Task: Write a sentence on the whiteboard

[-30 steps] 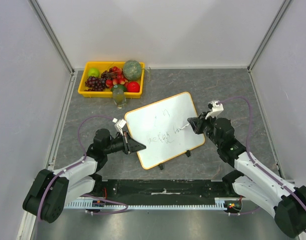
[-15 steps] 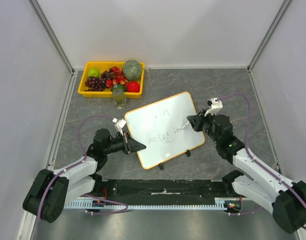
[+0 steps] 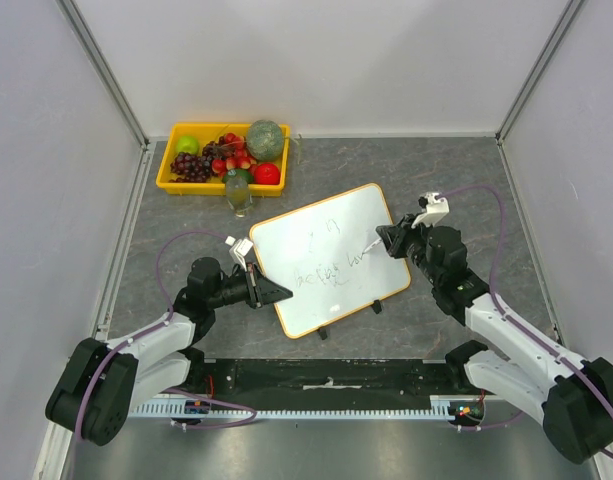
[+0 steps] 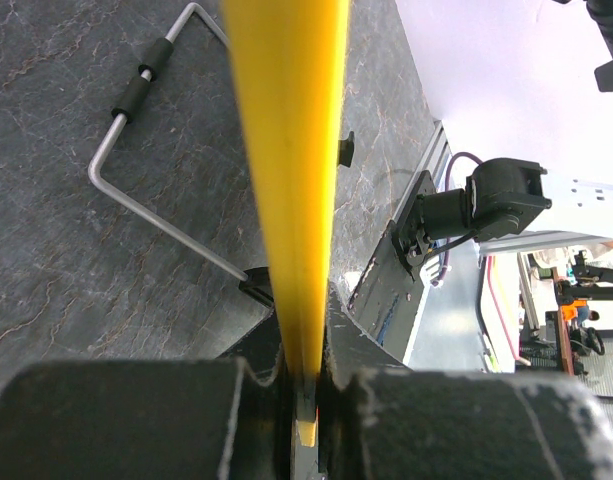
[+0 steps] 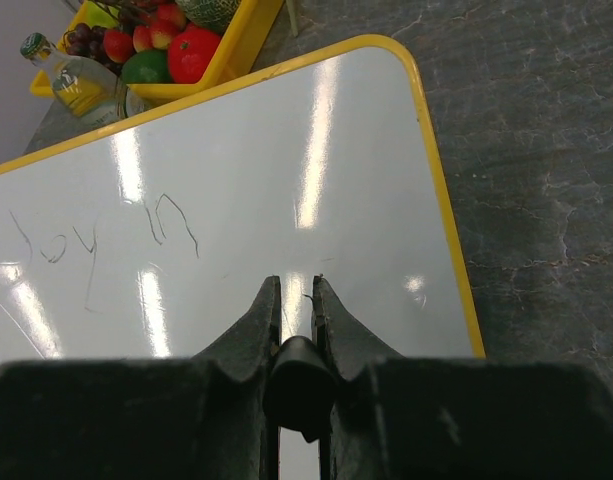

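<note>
This was a robotics lab test cell. Plain white panel walls (image 3: 336, 60) set in aluminium posts (image 3: 104, 70) boxed in a grey stone-patterned table (image 3: 446, 170). Two robot arms, left (image 3: 146, 345) and right (image 3: 511, 335), were bolted to a metal rail (image 3: 326, 405) at its near edge and trailed purple cables (image 3: 503, 225). Past the table, the left wrist view showed more aluminium framing (image 4: 576, 190) and cluttered equipment (image 4: 576, 290).

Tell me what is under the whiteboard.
Under the whiteboard, the left wrist view shows a bent metal wire stand with a black sleeve, over the grey table. From above, the board hides most of what is beneath it.
</note>
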{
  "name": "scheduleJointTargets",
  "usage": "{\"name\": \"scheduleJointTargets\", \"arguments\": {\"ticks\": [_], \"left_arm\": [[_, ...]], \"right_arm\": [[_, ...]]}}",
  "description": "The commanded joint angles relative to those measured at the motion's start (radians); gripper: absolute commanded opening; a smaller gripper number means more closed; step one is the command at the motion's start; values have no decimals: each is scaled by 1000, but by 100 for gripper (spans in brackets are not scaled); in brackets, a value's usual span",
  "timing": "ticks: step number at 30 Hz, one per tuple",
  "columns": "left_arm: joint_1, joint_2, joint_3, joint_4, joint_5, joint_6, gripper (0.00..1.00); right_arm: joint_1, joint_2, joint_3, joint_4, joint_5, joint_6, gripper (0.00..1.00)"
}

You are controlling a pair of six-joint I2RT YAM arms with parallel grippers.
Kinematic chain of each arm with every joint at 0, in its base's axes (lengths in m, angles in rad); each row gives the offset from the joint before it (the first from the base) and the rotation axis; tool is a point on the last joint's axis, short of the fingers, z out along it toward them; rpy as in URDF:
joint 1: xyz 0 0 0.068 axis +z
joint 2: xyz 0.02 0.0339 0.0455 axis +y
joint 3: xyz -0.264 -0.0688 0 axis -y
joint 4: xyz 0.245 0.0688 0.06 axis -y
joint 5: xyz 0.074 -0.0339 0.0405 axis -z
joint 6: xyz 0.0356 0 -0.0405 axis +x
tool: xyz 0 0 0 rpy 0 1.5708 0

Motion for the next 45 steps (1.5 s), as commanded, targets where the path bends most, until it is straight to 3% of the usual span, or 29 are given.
{"name": "scheduleJointTargets", "arguments": {"ticks": [1, 15, 38, 45], "left_arm": [[11, 26, -18, -131, -123, 93, 2], [9, 27, -18, -130, -123, 93, 2], [11, 26, -19, -130, -123, 93, 2], [11, 27, -19, -130, -123, 93, 2]], "right_arm": [[-9, 38, 35, 27, 40, -12, 0], [-18, -123, -14, -79, 11, -4, 0], [-29, -68, -59, 10, -80, 29, 0], [-30, -51, -51, -25, -22, 3, 0]]}}
